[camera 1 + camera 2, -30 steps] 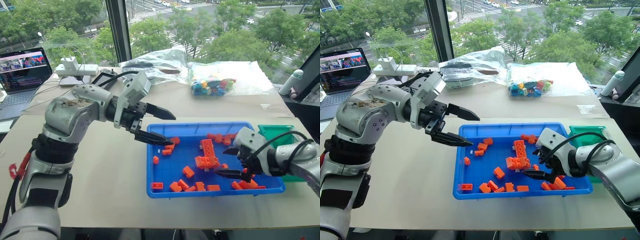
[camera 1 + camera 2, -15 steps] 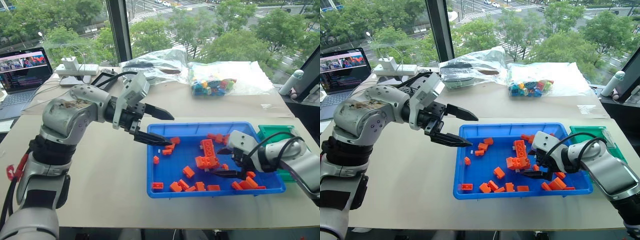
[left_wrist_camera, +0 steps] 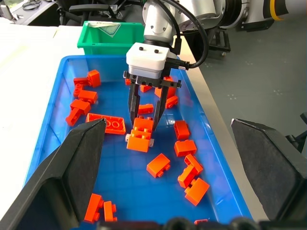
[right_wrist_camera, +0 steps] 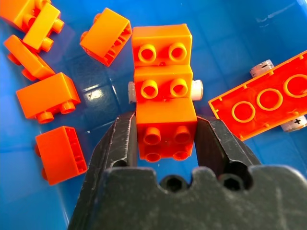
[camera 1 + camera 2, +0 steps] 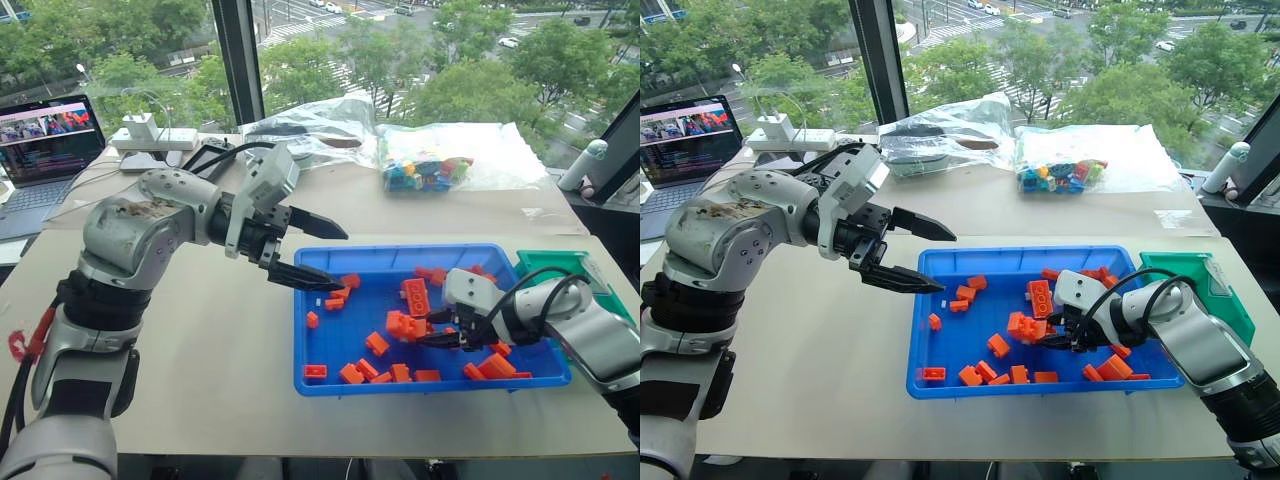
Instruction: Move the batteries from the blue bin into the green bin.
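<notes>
It looked like an office or lab high in a city building: a cardboard-covered table (image 5: pixel 200 340) stood against tall windows (image 5: pixel 330 50) over treetops and streets, with an open laptop (image 5: pixel 45 150), a power strip (image 5: pixel 150 138) and bagged toy bricks (image 5: pixel 425 172)

The beige table (image 5: pixel 200 340) carries the blue bin (image 5: pixel 330 382), the green bin (image 5: pixel 548 262), a laptop (image 5: pixel 45 150) and plastic bags (image 5: pixel 440 155).

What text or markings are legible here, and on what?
"+": on the end of a white peg on the side of the flat orange plate.
Laptop screen: text too small to read.
Label in the green bin: too blurred to read.
</notes>
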